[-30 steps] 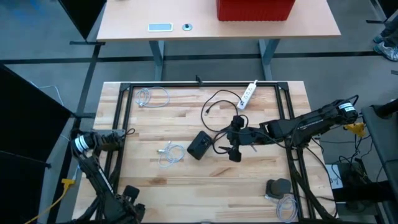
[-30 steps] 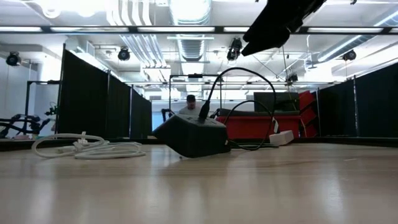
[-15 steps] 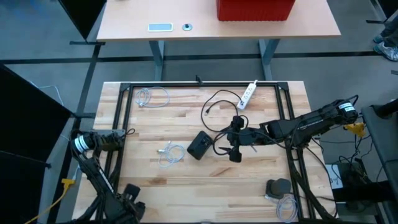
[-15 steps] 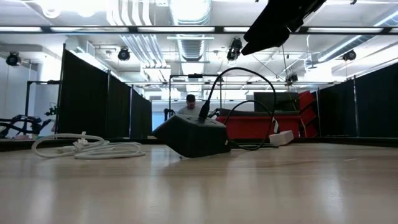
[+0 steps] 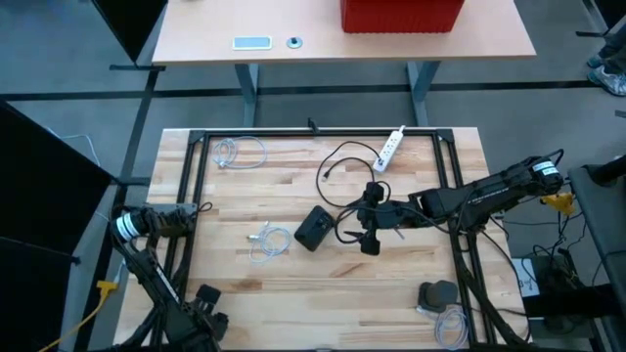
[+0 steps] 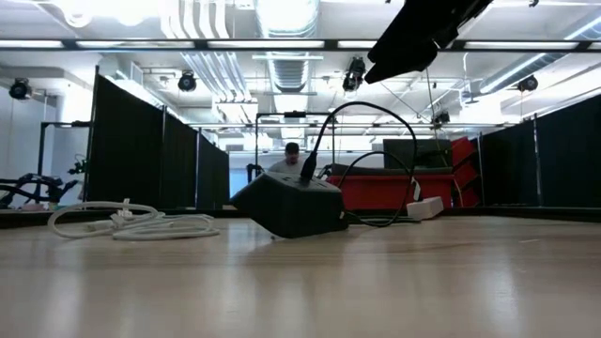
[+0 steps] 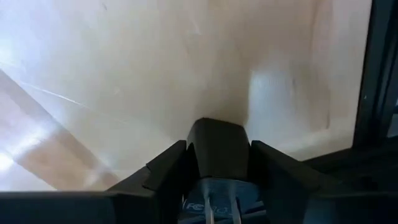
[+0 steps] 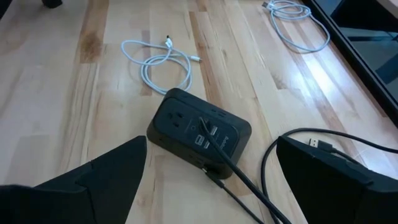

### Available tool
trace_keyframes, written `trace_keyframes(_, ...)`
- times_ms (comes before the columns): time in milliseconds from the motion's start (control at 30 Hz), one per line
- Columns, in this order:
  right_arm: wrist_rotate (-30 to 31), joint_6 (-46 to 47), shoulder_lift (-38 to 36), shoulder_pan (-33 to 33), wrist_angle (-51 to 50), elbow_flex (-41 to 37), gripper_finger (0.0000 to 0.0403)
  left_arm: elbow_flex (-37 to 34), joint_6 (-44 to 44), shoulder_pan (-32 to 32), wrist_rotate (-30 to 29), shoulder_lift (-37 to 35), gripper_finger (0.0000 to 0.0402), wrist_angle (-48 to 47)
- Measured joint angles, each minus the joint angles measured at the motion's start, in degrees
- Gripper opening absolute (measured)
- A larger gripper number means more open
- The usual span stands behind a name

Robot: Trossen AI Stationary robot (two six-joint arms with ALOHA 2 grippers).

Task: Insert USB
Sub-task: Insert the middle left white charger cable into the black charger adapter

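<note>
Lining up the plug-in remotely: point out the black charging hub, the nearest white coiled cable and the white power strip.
black charging hub (image 8: 200, 133), right wrist view, on its socket face.
white coiled cable (image 8: 163, 62), right wrist view, on its loop.
white power strip (image 5: 391, 148), high view, mid-body.

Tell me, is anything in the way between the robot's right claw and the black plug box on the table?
Nothing solid blocks it. The right gripper hangs open just short of the black charging hub. Only the black cables already plugged into the hub's face and side trail across the gap, so the fingers would have to come in around them.
</note>
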Motion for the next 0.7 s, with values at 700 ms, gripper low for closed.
trace_keyframes(700,0.0,1.0,0.0,0.0,0.4,0.0,0.0344,1.6,5.1,0.2,-9.0,0.0,0.0183,-7.4)
